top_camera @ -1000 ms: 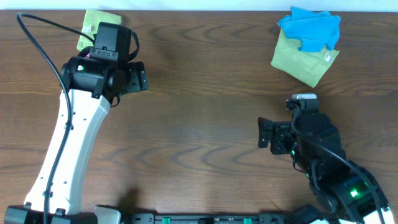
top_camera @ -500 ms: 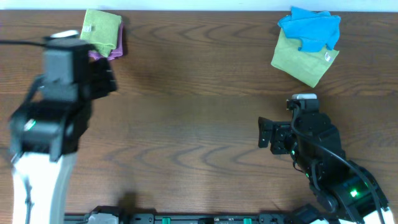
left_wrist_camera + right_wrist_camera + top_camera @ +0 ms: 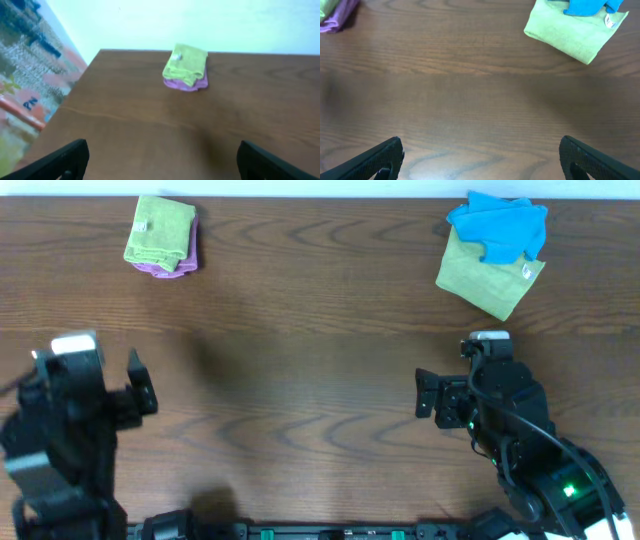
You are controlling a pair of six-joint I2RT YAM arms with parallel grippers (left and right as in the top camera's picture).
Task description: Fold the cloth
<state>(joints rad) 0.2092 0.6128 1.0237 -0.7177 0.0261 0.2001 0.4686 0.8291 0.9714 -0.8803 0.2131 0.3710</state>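
Observation:
The bright lime-green cloth (image 3: pixel 159 230) lies folded at the far left of the table, its small white tag up, on top of a purple cloth (image 3: pixel 172 269). It also shows in the left wrist view (image 3: pixel 187 62). My left gripper (image 3: pixel 141 389) is open and empty near the table's front left, far from the cloth; its fingers frame bare wood in the left wrist view (image 3: pixel 162 160). My right gripper (image 3: pixel 424 395) is open and empty over the right middle, and its wrist view (image 3: pixel 480 160) shows bare wood between the fingers.
A duller yellow-green square cloth (image 3: pixel 490 278) lies at the far right with a bright blue cloth (image 3: pixel 500 225) crumpled on it; both show in the right wrist view (image 3: pixel 570 31). The table's left edge (image 3: pixel 75 90) runs beside the left arm.
My left arm has pulled back from the lime-green cloth at the far left to the front left. The cloth stays folded on the purple one. The right arm has not moved.

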